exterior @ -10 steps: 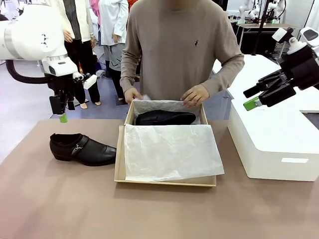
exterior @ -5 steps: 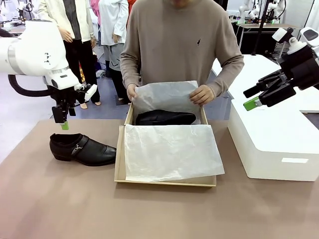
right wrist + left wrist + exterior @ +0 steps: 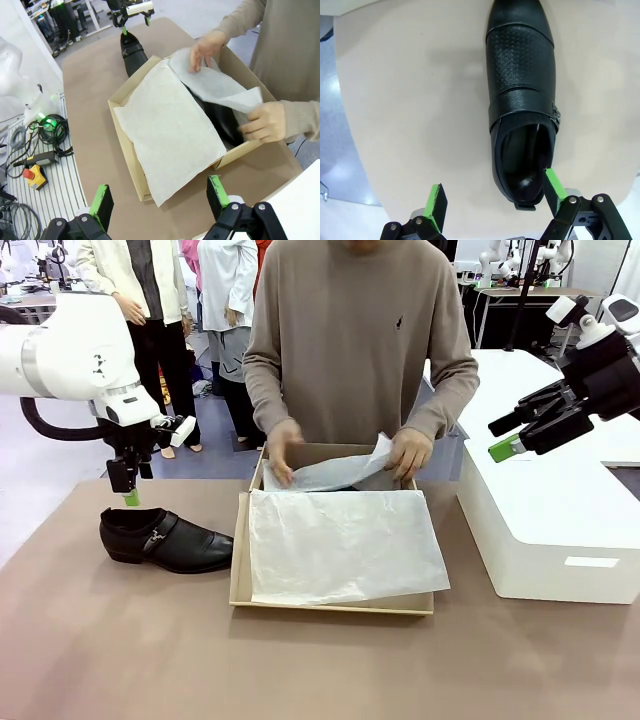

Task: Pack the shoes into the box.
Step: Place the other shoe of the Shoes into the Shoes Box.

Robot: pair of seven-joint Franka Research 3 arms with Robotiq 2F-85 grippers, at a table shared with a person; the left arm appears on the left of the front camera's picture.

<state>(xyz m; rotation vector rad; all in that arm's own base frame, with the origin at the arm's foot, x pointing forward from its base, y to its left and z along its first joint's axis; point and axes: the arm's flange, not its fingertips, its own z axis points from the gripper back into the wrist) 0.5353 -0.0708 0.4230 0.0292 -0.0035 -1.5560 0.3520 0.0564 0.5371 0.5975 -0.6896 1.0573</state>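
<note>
The left hand (image 3: 127, 490) hangs released, jaws wide, over the heel of the glossy black pointed leather shoe (image 3: 165, 538) lying on the matte brown table (image 3: 300, 670) beside the tan cardboard shoebox (image 3: 240, 550). A heel-only pinch on that slick leather could slip or let the toe droop. The second black shoe (image 3: 222, 121) sits inside the shoebox, where the person's hands (image 3: 285, 448) fold white tissue paper (image 3: 340, 545), so there's a collision risk. The right hand (image 3: 501, 437) idles released above a smooth white box (image 3: 540, 530), with a busy lab behind.
</note>
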